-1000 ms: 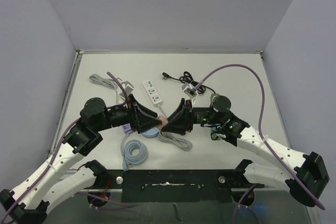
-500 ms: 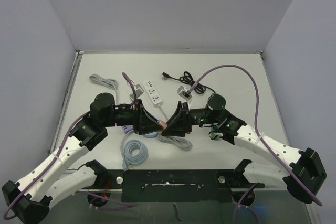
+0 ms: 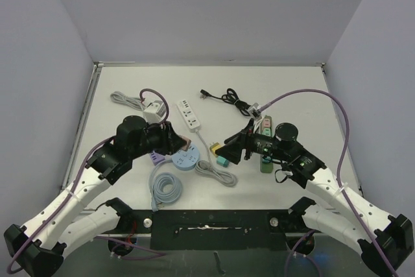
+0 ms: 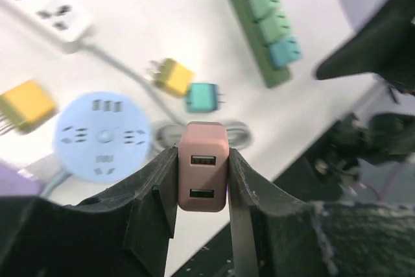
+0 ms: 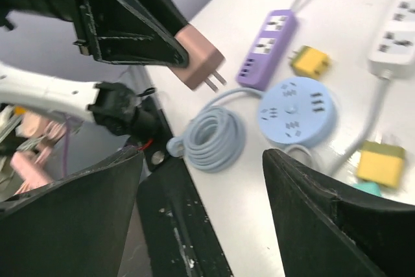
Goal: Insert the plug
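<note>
Left wrist view shows us our left tool (image 4: pixel 201 183) clamped on the pink plug (image 4: pixel 202 144) above the counter (image 4: pixel 162 24), prongs aimed downward, the round blue socket (image 4: pixel 104 137) lying lower-left, while our right tool (image 5: pixel 202 154) gapes empty.

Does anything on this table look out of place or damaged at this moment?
Nothing looks damaged or spilled. A yellow adapter and a teal adapter lie loose on the table, plugged into nothing. The left gripper holds the pink charger above the table.
</note>
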`<state>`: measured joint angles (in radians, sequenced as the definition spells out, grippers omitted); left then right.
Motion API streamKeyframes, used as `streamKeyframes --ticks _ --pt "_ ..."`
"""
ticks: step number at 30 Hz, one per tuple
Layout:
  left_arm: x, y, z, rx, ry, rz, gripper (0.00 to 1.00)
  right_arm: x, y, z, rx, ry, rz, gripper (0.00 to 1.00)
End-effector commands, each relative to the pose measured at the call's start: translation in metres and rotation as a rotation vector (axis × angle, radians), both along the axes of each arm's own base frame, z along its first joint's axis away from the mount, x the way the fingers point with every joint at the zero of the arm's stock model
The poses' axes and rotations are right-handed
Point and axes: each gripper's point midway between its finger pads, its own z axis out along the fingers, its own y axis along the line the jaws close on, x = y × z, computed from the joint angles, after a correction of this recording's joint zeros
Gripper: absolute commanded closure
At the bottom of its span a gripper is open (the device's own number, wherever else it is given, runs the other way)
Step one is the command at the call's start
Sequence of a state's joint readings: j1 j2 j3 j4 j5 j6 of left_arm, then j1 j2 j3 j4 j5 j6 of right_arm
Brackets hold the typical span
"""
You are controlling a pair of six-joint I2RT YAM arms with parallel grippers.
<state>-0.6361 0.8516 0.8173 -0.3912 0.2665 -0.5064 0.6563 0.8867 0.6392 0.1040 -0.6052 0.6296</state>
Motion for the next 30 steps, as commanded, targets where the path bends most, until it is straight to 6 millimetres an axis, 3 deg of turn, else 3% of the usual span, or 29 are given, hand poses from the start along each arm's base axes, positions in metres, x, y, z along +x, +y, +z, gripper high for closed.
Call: streamKeyframes --ticks 1,7,17,30 --pt "0.037 0.040 -0.021 0.169 -0.054 0.249 1.00 0.027 -0.029 -0.030 -0.104 0.022 -0.236 0.24" --pt "0.051 0.034 -0.046 0.252 -0.105 0.196 1.00 0.033 -0.033 -0.038 -0.109 0.016 -0.278 0.24" --pt "0.065 0.030 -0.120 0.443 -0.092 0.074 1.00 0.033 -0.034 -0.052 -0.133 0.028 -0.278 0.25" --pt "0.073 0.039 -0.134 0.525 -0.202 0.045 1.00 0.029 -0.040 -0.063 -0.153 0.019 -0.276 0.25"
